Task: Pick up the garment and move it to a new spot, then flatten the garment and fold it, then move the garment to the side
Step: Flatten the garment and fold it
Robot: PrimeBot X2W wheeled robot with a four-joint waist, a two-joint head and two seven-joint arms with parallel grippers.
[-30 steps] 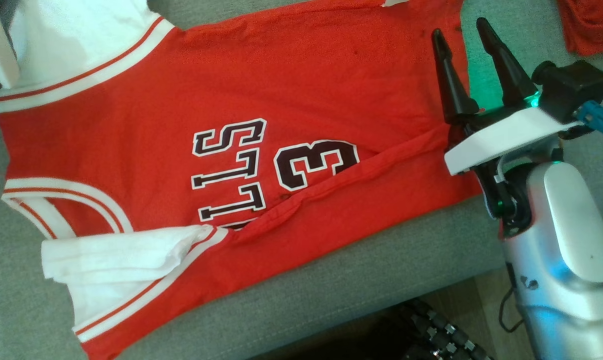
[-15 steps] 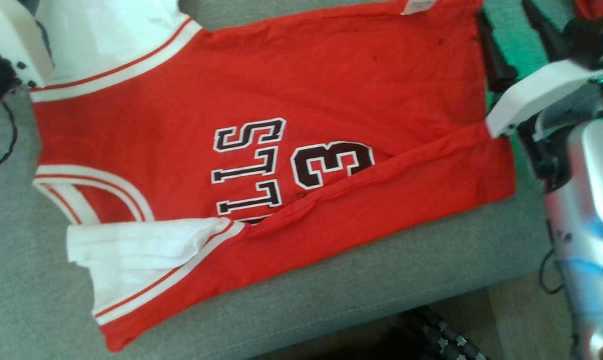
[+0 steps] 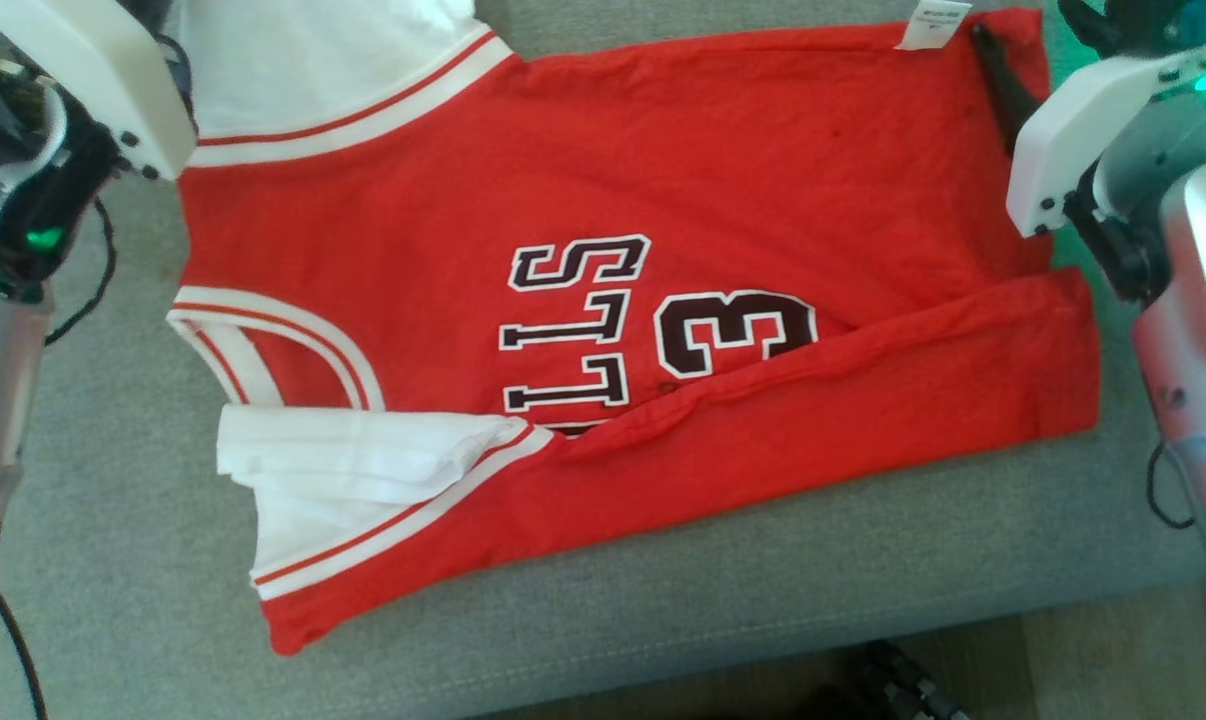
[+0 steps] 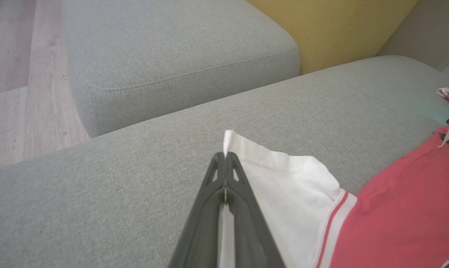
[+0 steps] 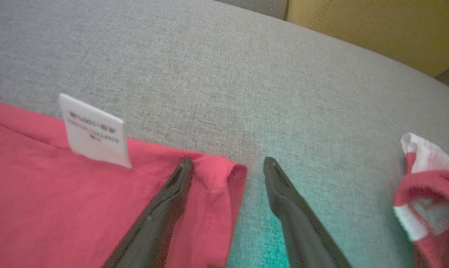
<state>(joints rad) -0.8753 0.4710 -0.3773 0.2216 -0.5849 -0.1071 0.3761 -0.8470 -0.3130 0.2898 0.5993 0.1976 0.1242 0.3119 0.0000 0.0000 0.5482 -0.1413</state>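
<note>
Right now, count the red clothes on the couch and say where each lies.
2. The jersey lies spread across the couch, one side folded over. A smaller red piece with white edging sits bunched past the jersey's bottom corner. More could lie out of view.

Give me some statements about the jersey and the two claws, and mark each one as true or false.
1. The left claw is shut on the white sleeve of the jersey. True.
2. The right claw is shut on the white label. False: its jaws stand open astride the hem corner, and the label is free beside them.
3. The jersey lies on a wooden table. False: it lies on a grey sofa cushion.
4. The jersey's near side is folded over part of the lettering. True.
5. A smaller red piece lies apart from the jersey. True.
</note>
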